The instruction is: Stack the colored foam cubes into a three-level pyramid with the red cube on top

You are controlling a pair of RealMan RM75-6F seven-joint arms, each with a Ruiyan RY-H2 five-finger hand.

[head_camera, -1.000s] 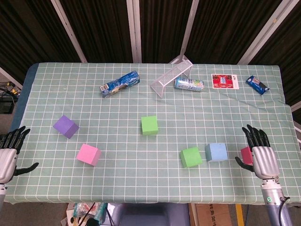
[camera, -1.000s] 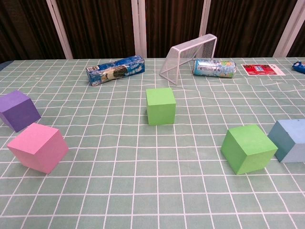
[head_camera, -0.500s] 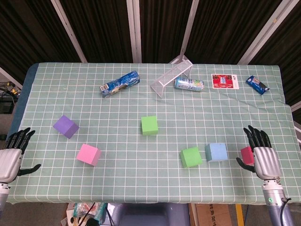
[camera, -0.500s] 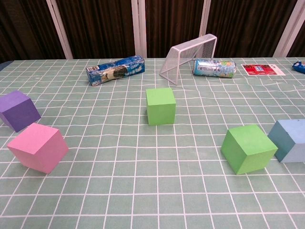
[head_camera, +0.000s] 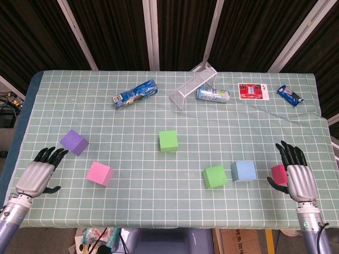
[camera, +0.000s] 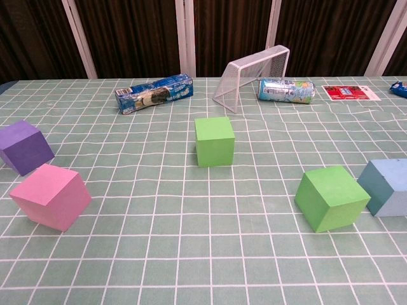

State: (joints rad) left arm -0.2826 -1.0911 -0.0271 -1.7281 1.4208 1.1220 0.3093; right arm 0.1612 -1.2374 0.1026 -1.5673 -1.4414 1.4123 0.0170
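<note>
Since the earlier head view the left hand (head_camera: 37, 178) has been brought inward from the worktop's near-left edge, over the checked cloth, while the right hand (head_camera: 295, 177) has hardly shifted. Both hands are seen only from the head camera. The left hand is empty, its fingers spread loosely and pointing toward the purple cube (head_camera: 73, 142), which lies just beyond its fingertips; the pink cube (head_camera: 100, 173) sits a little to its right, apart from it. The right hand is likewise held wide with nothing gripped, and the red cube (head_camera: 277, 173) stands just beside its thumb side (whether the thumb touches the foam cannot be told).

Further out from the right hand, toward the middle, the blue cube (head_camera: 243, 171) and then a green cube (head_camera: 215, 176) stand in a loose row, close together but apart. A second green cube (head_camera: 168, 141) stands alone near the centre, well apart from both hands. Along the far side lie a blue snack packet (head_camera: 135, 94), a small wire goal (head_camera: 193, 84), a can (head_camera: 212, 94), a red card (head_camera: 252, 91) and a small blue packet (head_camera: 290, 94).

No cube has yet been stacked, so the work is judged to be at its opening step: gathering a base row. The next move would likely call for the left hand to close on the purple or pink cube and carry it toward the centre, with the red cube kept aside for last.
</note>
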